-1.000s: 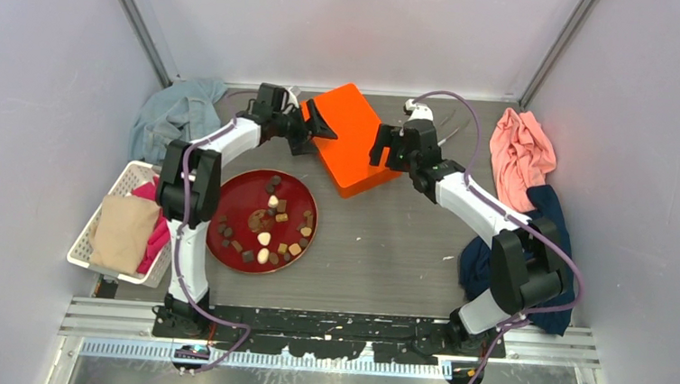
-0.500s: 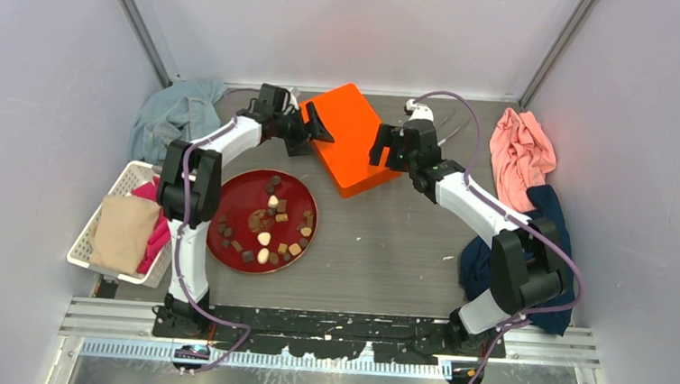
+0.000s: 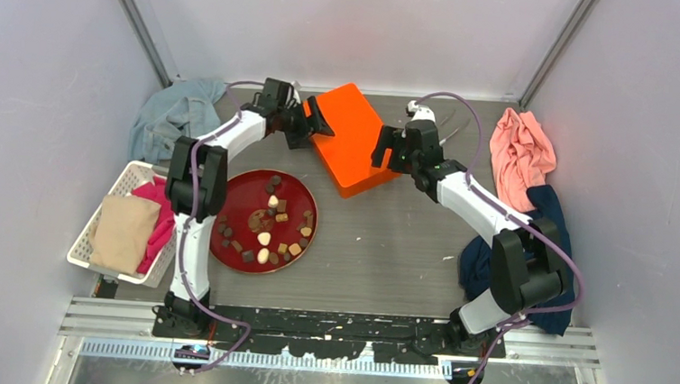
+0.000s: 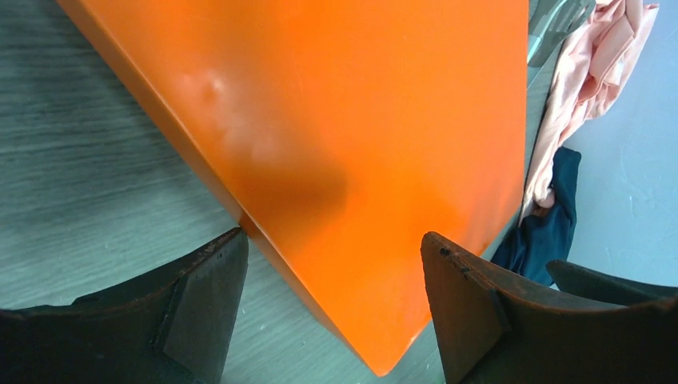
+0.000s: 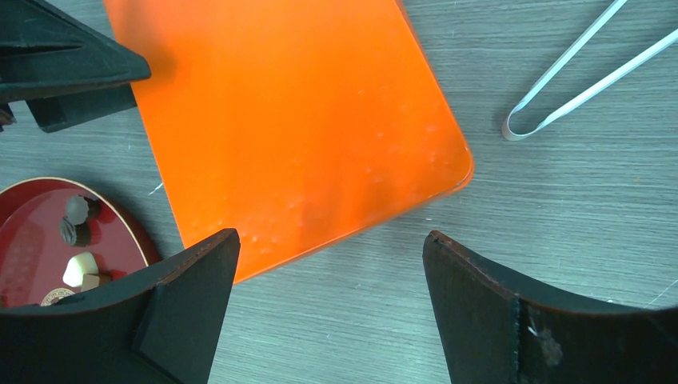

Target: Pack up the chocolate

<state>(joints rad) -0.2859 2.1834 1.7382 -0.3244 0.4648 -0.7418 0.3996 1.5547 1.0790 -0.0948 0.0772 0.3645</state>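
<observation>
The chocolate, several small dark, tan and cream pieces, lies on a red plate at the front left. A closed orange box lies at the back centre. My left gripper is open at the box's left corner; in the left wrist view its jaws straddle that corner of the box without gripping it. My right gripper is open at the box's right side, and its jaws hover over the box's edge. The plate and some pieces show there too.
Metal tongs lie on the table right of the box. A white basket with folded cloths stands at the left. A blue cloth lies at the back left, a pink cloth and a navy cloth at the right.
My left gripper has shifted slightly back and right along the box's left corner, and its arm has swung with it. The right arm has barely moved.
</observation>
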